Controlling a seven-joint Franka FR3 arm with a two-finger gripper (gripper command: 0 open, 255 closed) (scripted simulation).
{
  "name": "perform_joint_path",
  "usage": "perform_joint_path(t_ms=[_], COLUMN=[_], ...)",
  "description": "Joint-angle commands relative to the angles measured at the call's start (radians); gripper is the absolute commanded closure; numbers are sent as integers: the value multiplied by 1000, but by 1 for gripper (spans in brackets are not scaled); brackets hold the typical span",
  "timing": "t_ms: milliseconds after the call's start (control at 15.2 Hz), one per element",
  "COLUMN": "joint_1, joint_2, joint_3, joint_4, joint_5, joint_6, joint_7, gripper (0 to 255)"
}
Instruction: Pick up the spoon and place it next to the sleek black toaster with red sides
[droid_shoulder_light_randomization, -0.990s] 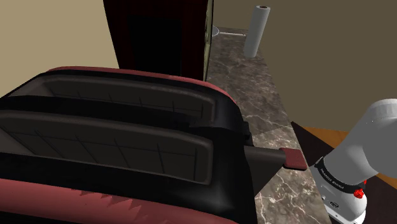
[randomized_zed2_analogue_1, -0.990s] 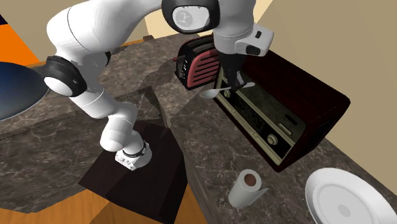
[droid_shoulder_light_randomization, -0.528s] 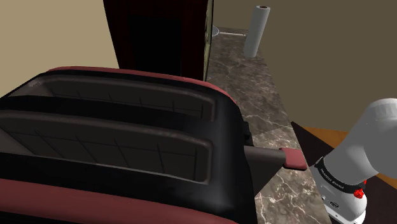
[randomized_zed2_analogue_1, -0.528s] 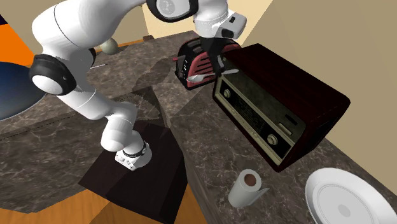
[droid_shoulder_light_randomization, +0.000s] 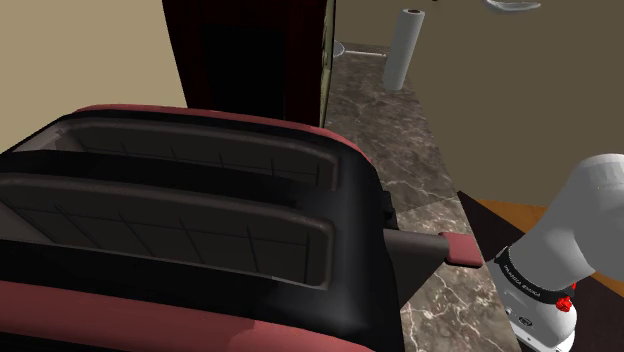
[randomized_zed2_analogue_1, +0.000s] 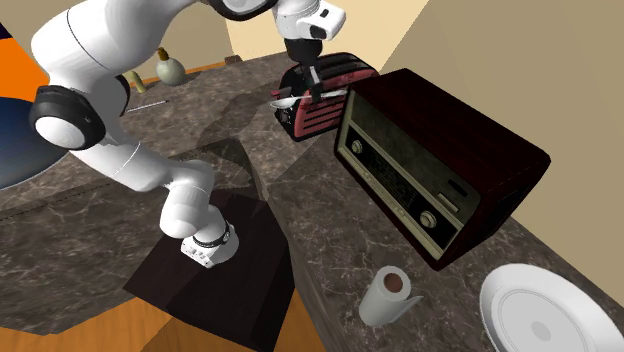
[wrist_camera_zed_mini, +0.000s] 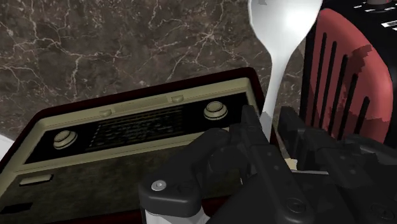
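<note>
You are looking at uneven light. In the shoulder view the toaster (droid_shoulder_light_randomization: 200, 230) is dim, its slots almost black. In the second exterior view a soft shadow darkens the table (randomized_zed2_analogue_1: 320, 230) beside the stand (randomized_zed2_analogue_1: 230, 275). In the wrist view the bowl of the spoon (wrist_camera_zed_mini: 280, 38) glows bright white, its detail washed out.

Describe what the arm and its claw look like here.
The arm is glossy white, built of rounded tubular segments with dark rings at the joints. Its base collar is a dark band with small white lettering and red dots beside it. The claw is all black and blocky, with a round screw head.
</note>
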Motion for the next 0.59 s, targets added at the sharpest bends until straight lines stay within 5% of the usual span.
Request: perform_joint_path(t_ms=[0,528], joint_1=[11,47], joint_2=[-27,-98], joint_3=[37,186], joint_4=[-17,-36], joint_5=[14,78], joint_6=[-1,-8], joint_7=[48,230], gripper=[255,255])
